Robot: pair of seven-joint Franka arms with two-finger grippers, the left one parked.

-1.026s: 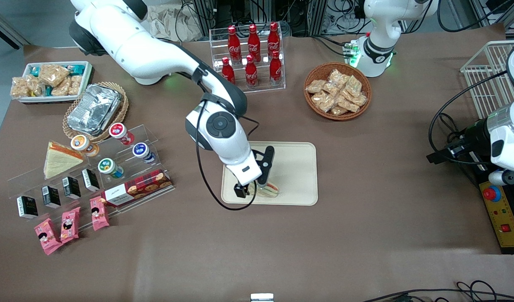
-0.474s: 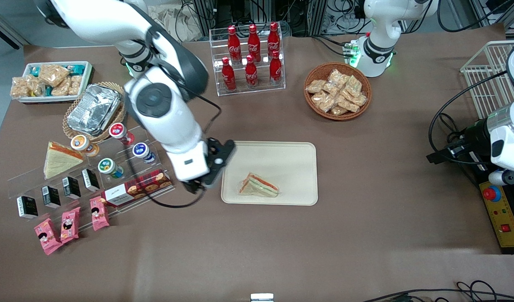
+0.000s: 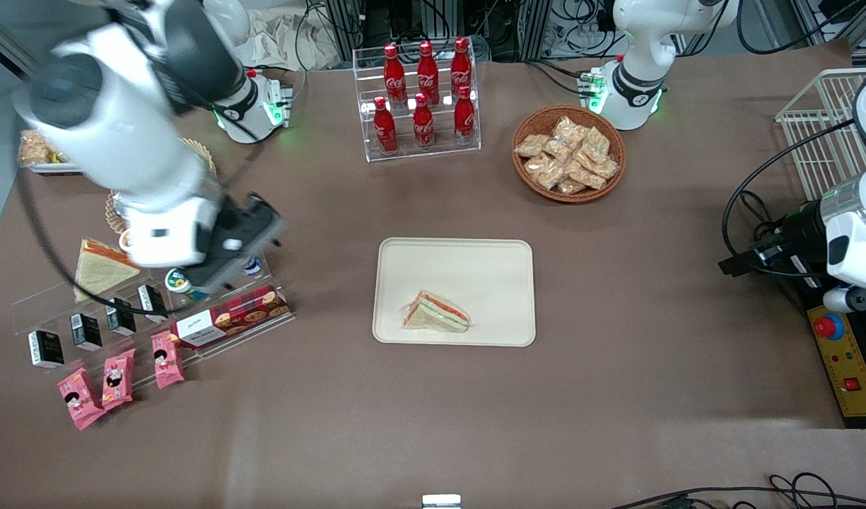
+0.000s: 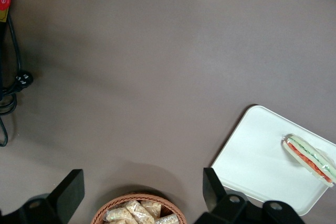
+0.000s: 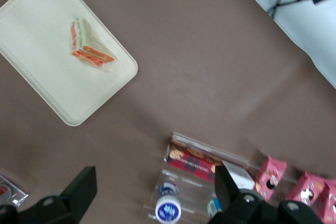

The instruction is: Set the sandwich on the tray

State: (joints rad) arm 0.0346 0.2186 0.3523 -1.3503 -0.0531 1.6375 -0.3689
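Spread wide and carrying nothing, the gripper (image 3: 238, 244) is hanging above the clear acrylic snack stand (image 3: 157, 297) toward the working arm's end of the table, well apart from the tray (image 3: 489, 268); in the right wrist view its two fingers (image 5: 79, 190) are standing far apart with bare table showing between them.

Reading across the table from that end: one second triangular sandwich (image 3: 97, 268) with only an orange edge is resting on the stand, three pink snack packets (image 3: 118, 375) are lying in front of it, and one box of biscuits (image 3: 231, 314) is sitting on its low step. Six red cola bottles (image 3: 422, 88) are standing in a clear rack. One tray is lying mid-table, and one sandwich (image 3: 436, 312) is lying flat on it, near the edge closest to the front camera. One wicker basket (image 3: 568, 152) of wrapped snacks is sitting nearer the parked arm.

Judging by this, the placing is done and the arm is clearing away; the next move calls only for parking clear of the stand.
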